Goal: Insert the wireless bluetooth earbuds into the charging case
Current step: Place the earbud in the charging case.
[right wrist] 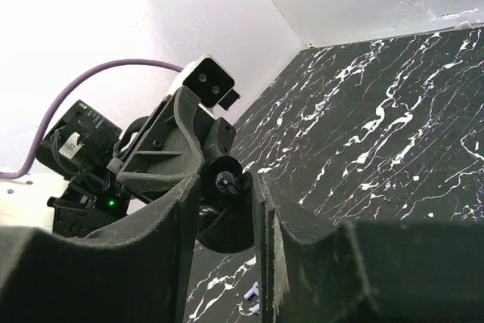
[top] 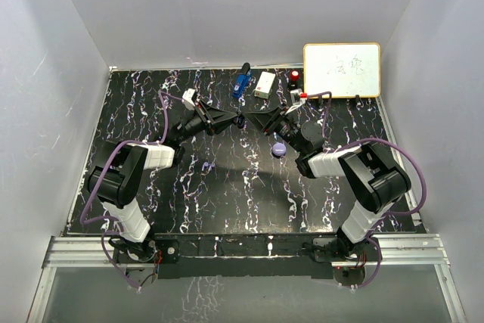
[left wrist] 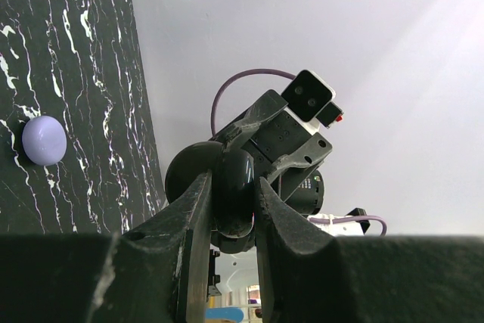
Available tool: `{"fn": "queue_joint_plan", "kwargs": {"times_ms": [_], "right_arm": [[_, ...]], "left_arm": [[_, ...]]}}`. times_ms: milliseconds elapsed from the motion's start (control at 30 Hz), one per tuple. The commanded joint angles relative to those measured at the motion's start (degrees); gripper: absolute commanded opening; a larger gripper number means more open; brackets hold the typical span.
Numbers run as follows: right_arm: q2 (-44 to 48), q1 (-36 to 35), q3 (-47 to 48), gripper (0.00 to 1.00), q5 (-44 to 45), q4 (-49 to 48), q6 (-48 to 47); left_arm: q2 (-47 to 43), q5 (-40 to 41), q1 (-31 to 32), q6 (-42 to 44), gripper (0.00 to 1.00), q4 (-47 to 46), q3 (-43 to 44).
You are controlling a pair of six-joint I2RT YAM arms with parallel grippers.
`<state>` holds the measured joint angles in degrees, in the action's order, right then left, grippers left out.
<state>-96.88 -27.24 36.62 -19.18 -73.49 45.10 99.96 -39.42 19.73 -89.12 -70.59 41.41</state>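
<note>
Left gripper [left wrist: 232, 181] clamps the black charging case [left wrist: 238, 196]; right gripper [right wrist: 229, 183], at its three o'clock, stands barely parted, apparently empty. If unseated, the earbud [right wrist: 225, 181] could drop.

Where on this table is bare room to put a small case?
The widest bare patch is the near middle of the table, between the left arm and the right arm. The far left corner is bare too. Crowded: the far edge around the blue tool and white box, and beside the lilac case.
</note>
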Motion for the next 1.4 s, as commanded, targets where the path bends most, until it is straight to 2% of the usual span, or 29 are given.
{"fn": "queue_joint_plan", "kwargs": {"times_ms": [0,200,433,800,1367], "right_arm": [[2.4,0.3,-0.1,0.34,1.2,-1.7,-1.0],[3.6,0.4,0.2,0.43,1.7,1.9,-1.8],[7.1,0.4,-1.0,0.48,4.9,5.3,-4.1],[8.2,0.3,3.8,0.49,6.5,22.0,-8.2],[8.8,0.3,3.4,0.49,7.6,21.2,-8.1]], "left_arm": [[-2.3,-0.1,0.1,0.6,0.0,-1.8,0.6],[-2.4,-0.1,0.1,0.8,0.0,-1.5,0.3],[-2.7,0.1,0.1,1.5,0.0,-0.3,0.3],[-3.6,0.3,0.1,2.8,0.0,1.9,0.7],[-3.6,0.0,0.1,3.5,0.0,3.5,0.8]]}}
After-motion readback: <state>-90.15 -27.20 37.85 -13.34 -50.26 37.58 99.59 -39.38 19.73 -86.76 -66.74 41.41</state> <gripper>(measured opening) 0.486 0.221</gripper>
